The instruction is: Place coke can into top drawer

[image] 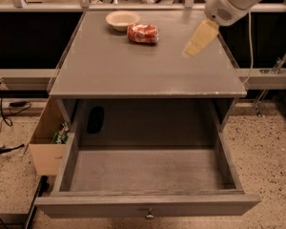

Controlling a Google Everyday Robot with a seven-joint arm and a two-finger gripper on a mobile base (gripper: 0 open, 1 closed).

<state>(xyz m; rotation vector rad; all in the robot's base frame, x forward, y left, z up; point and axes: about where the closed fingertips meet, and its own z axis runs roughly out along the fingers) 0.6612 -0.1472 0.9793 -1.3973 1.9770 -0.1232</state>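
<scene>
I get soft overhead light on the counter (133, 66), with a pale sheen along its front edge. The end effector (190, 50), above the counter's right rear, shows bright cream. The top drawer (148, 205) is dimmer inside; the recess (148, 120) behind it lies in shadow.

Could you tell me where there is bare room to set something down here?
The floor of the top drawer is bare except for a dark object at the back left. The cabinet top is bare across its front half. The back is crowded: the coke can lies beside the bowl, and the gripper hangs over the back right corner.
</scene>
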